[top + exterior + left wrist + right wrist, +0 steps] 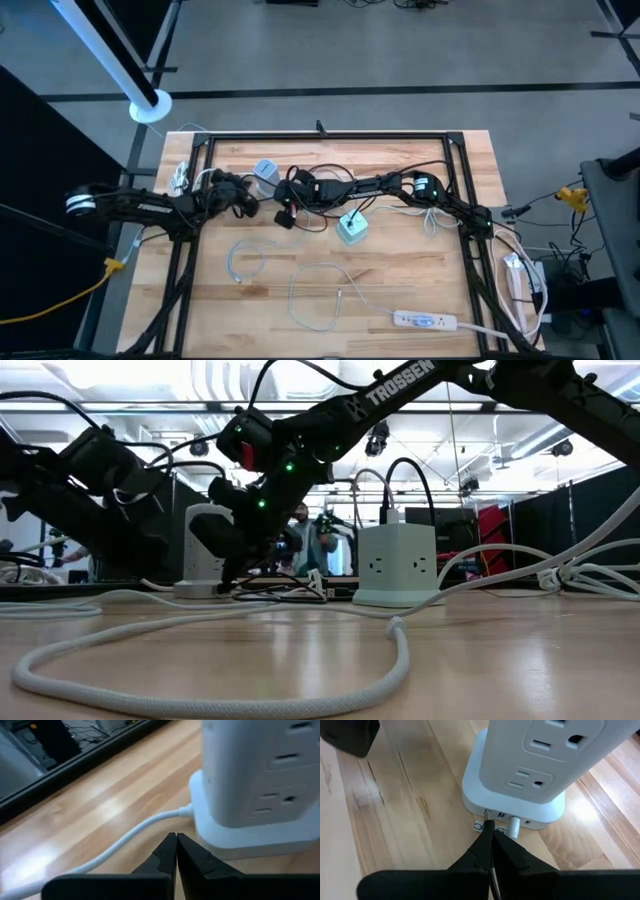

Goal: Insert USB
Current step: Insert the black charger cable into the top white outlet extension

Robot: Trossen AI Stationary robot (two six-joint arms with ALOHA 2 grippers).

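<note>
The right claw [491,831] was pinched shut on a thin USB plug [488,824], its tip at the ports in the base of a white power tower [520,775], beside a white plug [513,826] already seated there. The tower stood toward eleven o'clock from the bench [400,290] centre. The left claw [176,845] was closed and empty, just beside the tower's base and its white cord [125,837]. A green outlet cube [352,229] sat near centre.

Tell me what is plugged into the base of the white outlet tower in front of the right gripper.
One white plug already sits in the base of the outlet tower. Beside it, the shut right gripper presses a thin connector at a port. The connector's tip is hidden, so its seating is unclear.
</note>
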